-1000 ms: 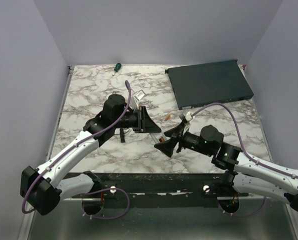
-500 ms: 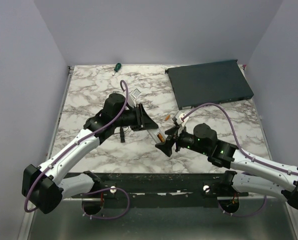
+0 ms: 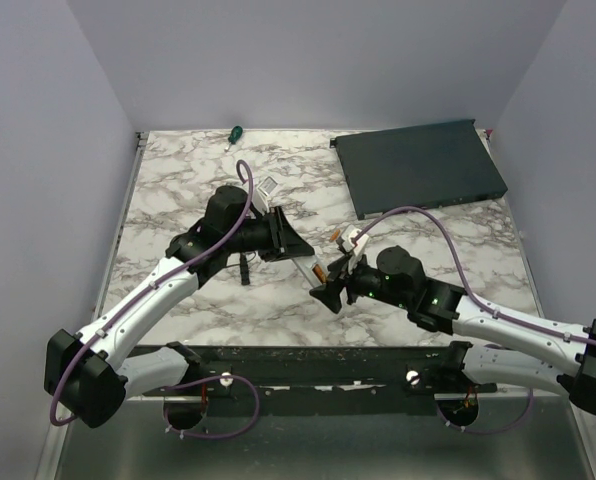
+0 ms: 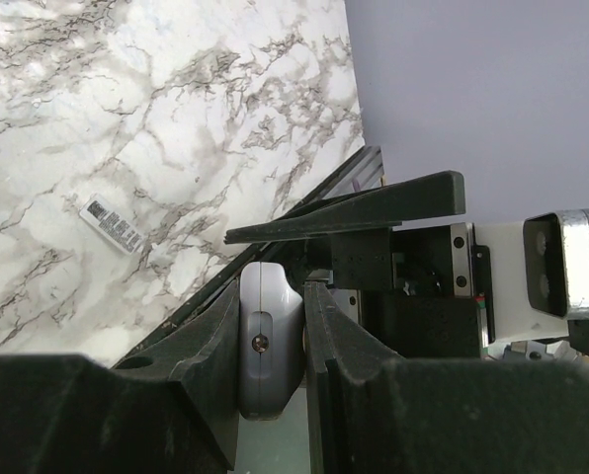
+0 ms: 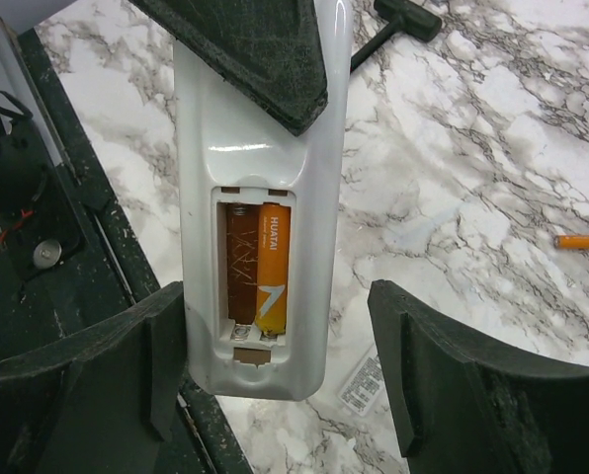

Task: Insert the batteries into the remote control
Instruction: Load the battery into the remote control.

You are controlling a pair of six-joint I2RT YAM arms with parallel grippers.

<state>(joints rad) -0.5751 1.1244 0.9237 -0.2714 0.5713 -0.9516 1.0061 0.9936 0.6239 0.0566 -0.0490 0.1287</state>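
Observation:
My left gripper (image 4: 272,336) is shut on the white remote control (image 4: 267,341) and holds it above the table, back side up. In the right wrist view the remote (image 5: 265,178) has its battery bay uncovered, with one orange battery (image 5: 273,267) lying in the right slot. The left slot looks dark brown, and I cannot tell what is in it. My right gripper (image 5: 275,326) is open, one finger on each side of the remote's lower end without gripping it. A second orange battery (image 5: 583,240) lies loose on the marble. From above, the two grippers (image 3: 296,250) (image 3: 330,283) meet at the remote (image 3: 308,265).
A large dark flat box (image 3: 418,165) fills the far right corner. A green-handled screwdriver (image 3: 233,133) lies at the far edge. A black T-shaped tool (image 5: 398,20) and a small white labelled piece (image 5: 364,383) lie on the marble.
My right arm has lowered its open gripper a little at the remote's end. The left gripper has kept its hold and shifted only slightly.

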